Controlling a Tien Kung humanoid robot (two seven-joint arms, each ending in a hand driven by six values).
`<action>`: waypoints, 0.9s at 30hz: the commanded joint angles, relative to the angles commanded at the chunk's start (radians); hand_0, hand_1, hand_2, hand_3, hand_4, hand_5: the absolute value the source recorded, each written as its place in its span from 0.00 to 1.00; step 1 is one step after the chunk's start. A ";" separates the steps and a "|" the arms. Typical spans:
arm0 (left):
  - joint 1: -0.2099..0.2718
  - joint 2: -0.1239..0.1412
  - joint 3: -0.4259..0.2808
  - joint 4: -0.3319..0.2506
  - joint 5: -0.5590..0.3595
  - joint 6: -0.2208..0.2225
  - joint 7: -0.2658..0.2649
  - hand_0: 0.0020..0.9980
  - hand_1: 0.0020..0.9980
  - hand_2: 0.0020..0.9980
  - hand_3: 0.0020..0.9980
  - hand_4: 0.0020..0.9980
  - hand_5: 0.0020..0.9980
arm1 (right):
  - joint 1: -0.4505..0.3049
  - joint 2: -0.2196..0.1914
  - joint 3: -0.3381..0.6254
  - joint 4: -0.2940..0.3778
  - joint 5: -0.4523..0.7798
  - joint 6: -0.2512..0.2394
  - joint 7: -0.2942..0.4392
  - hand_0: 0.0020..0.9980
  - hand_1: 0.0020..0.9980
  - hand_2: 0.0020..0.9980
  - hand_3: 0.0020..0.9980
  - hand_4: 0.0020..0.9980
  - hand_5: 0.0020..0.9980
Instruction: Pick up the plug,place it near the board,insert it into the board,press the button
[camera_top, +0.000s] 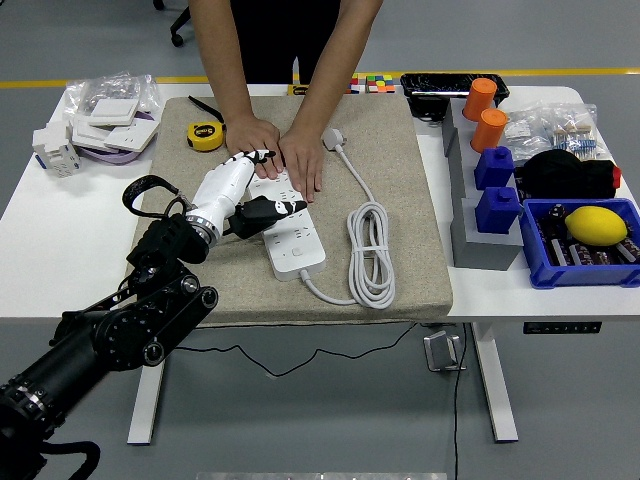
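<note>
A white power strip (297, 238) lies on the beige mat (400, 240), its far end held down by a person's two hands (300, 160). Its white plug (333, 138) rests on the mat just right of those hands, with the cord coiled (371, 250) to the strip's right. My left hand (270, 182) hovers over the strip's far-left part. Its fingers are spread: the thumb lies across the sockets and the other fingers reach up beside the person's hand. It holds nothing. The right arm is out of sight.
A yellow tape measure (206, 136) sits at the mat's far left corner, with white switch boxes and bags (100, 115) beyond it. On the right stand grey racks with orange and blue parts (487, 150) and a blue bin with a lemon (595, 225).
</note>
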 joint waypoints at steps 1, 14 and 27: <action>0.000 0.002 0.003 0.003 0.016 -0.006 0.008 0.92 0.98 0.89 0.90 1.00 0.49 | 0.000 0.000 0.000 0.000 0.001 0.000 0.000 1.00 0.93 0.87 0.90 1.00 1.00; 0.011 0.010 0.005 0.017 0.067 -0.032 0.037 0.77 0.86 0.79 0.84 1.00 0.13 | -0.010 0.003 0.012 0.000 -0.002 -0.004 -0.001 1.00 0.93 0.87 0.90 1.00 1.00; 0.006 0.004 -0.005 0.023 0.087 -0.014 0.043 0.69 0.80 0.72 0.78 1.00 0.09 | -0.012 0.001 0.012 0.000 0.006 -0.008 0.000 1.00 0.93 0.87 0.90 1.00 1.00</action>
